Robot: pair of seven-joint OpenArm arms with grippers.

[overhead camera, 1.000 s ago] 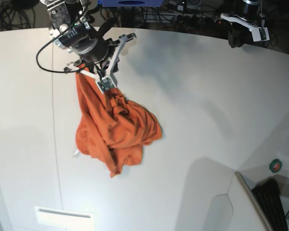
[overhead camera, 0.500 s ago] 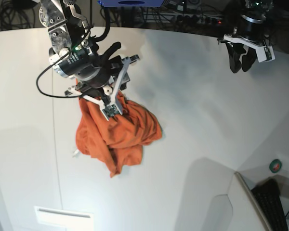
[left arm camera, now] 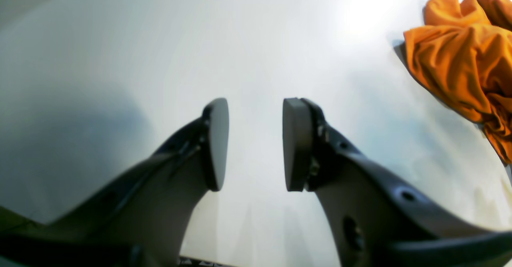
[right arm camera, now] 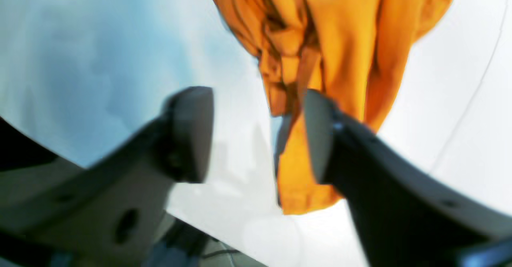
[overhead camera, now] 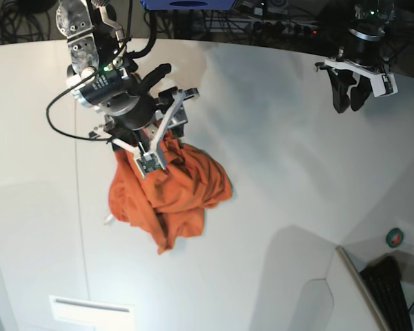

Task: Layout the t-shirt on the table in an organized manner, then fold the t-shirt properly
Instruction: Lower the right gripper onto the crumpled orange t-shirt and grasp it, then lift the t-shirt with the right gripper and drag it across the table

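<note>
Limp and light, shirt (overhead camera: 167, 189) lies bunched left of centre; both grippers (right arm camera: 258, 135) (left arm camera: 255, 143) gape empty, so pinch collar or hem edge.

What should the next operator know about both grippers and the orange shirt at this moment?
Right gripper: jaws open above the crumpled orange cotton t-shirt, holding nothing.
Left gripper: jaws apart, empty, hanging over bare table far from the shirt.
The shirt lies in a bunched heap on the large white tabletop, beside the thin dark seam line.
Done: nothing laid out yet.
Left: spread the shirt flat, straighten sleeves and hem, then fold it.
</note>
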